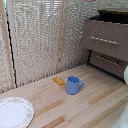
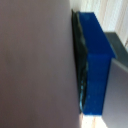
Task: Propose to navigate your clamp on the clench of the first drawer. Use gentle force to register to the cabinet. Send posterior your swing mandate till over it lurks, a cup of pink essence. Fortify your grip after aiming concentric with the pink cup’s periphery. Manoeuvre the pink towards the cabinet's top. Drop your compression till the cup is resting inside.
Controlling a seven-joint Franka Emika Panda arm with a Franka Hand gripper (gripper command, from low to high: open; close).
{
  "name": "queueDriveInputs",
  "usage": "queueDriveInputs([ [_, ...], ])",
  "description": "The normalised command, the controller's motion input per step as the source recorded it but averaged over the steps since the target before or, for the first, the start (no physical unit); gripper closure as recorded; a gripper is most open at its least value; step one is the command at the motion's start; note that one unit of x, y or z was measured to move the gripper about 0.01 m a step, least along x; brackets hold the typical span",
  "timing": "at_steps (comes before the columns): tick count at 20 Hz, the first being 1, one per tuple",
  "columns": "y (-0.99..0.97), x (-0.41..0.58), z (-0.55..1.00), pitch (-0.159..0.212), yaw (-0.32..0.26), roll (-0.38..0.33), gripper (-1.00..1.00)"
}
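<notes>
Only the wrist view shows the hand: one blue finger [image 2: 95, 62] lies flat against a brownish panel filling that frame, and the fingers are together. In the exterior view the cabinet [image 1: 107, 42] stands at upper right, its first drawer [image 1: 105, 37] carrying the silver handle [image 1: 103, 40]. A blue mug [image 1: 74, 85] sits mid-frame on the worktop [image 1: 95, 102], beside a small yellow block [image 1: 59, 80]; a white plate [image 1: 15, 112] lies at lower left.

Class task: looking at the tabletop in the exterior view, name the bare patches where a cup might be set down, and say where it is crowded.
Bare wood lies between the white plate and blue mug, and from the mug toward the cabinet. Tightest around the mug and the small orange block beside it.
</notes>
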Motion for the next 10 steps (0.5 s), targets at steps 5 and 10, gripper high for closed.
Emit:
queueDriveInputs([
  [5, -0.90, 0.000, 0.15, 0.123, -0.056, 0.061, 1.00],
  [10, -0.74, 0.042, 0.00, 0.074, -0.029, 0.067, 1.00],
])
